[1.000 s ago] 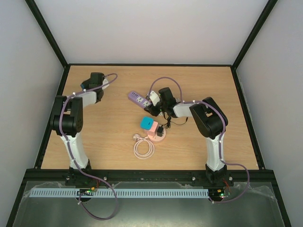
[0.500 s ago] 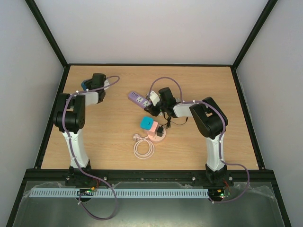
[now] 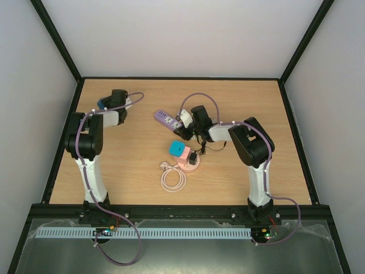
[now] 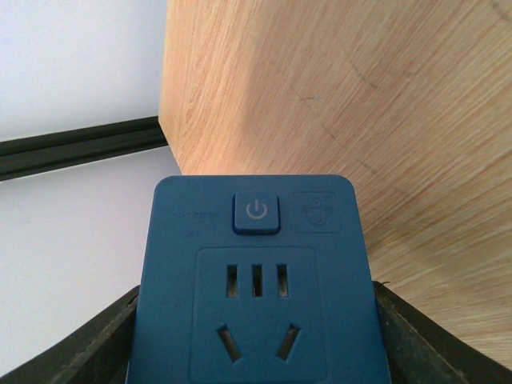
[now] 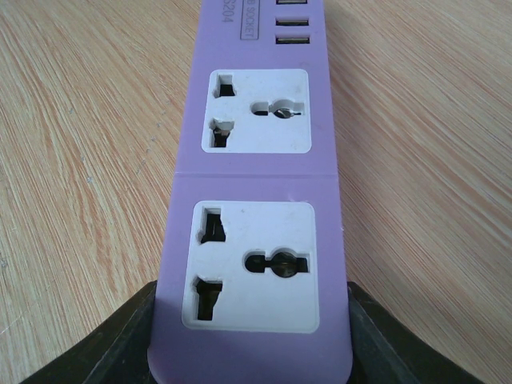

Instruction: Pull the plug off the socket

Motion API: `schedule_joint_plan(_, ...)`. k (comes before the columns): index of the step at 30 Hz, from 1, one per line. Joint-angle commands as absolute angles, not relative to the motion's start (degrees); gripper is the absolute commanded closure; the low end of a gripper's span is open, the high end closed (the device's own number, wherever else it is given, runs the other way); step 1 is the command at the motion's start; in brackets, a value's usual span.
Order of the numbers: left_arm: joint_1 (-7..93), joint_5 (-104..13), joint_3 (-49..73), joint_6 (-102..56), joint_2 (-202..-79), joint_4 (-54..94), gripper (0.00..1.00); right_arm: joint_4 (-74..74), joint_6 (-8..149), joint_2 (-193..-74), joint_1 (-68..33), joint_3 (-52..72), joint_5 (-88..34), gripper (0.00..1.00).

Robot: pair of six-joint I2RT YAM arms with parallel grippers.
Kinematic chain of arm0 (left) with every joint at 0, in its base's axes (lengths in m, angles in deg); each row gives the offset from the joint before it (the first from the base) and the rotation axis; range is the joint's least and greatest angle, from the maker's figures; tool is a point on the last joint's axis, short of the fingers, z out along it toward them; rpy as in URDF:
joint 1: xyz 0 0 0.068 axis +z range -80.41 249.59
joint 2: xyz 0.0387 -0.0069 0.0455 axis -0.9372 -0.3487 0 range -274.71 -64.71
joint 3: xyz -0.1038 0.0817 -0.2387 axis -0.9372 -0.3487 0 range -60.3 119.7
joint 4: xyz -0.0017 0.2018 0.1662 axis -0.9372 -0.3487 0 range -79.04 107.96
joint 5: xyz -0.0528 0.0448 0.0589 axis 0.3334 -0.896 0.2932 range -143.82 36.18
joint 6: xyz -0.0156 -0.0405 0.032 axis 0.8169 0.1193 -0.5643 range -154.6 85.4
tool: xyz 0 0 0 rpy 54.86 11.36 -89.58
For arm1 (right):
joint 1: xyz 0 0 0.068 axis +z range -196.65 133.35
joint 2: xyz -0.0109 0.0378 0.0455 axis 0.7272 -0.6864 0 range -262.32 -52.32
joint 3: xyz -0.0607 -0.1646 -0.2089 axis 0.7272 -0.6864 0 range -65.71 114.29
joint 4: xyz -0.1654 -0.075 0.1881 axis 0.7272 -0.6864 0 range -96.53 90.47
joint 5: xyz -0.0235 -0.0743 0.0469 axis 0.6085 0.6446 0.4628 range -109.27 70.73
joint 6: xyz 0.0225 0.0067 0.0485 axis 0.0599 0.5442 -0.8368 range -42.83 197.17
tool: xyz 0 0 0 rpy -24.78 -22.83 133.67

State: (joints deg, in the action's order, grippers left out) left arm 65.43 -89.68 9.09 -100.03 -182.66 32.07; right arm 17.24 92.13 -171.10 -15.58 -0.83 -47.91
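Note:
A black plug [image 3: 194, 156] sits in a pink socket [image 3: 186, 154] on a round pink base at the table's middle, and its black cord trails right. Neither wrist view shows it. My left gripper [image 3: 105, 104] is at the far left, shut on a dark blue socket block [image 4: 256, 272] with an empty outlet and a power button. My right gripper [image 3: 182, 122] is just beyond the pink socket, shut on the end of a purple power strip [image 5: 254, 200] that lies on the wood, its outlets empty.
A teal cube [image 3: 175, 148] touches the pink socket's left side. A coiled white cable [image 3: 173, 179] lies just in front of them. The purple strip [image 3: 165, 118] runs toward the far left. A black frame edges the table [image 3: 137, 165].
My left wrist has shifted a little to the right and turned, so the blue block now shows at its left side. The right arm and the middle objects have not moved.

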Motion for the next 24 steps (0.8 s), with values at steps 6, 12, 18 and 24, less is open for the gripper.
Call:
schedule_joint_plan(6, 65.2, -90.26, 8.7, -98.37, -181.57, 29.34, 0.27, 14.6, 91.95, -173.5, -15.45, -0.52, -46.78, 0.96)
schedule_joint_plan(12, 64.44, -89.19, 8.47, -96.92, -180.2, 26.31, 0.16, 14.45, 91.95, -173.58, -15.45, -0.33, -46.69, 0.96)
schedule_joint_plan(18, 63.47, -88.19, 6.56, -95.01, -177.24, 23.64, 0.11, 13.79, 91.96, -173.96, -15.45, 0.29, -46.7, 0.96)
schedule_joint_plan(24, 62.7, -84.87, 6.19, -89.12, -172.83, 16.18, 0.0, 11.94, 92.34, -174.68, -15.45, 1.68, -46.86, 0.92)
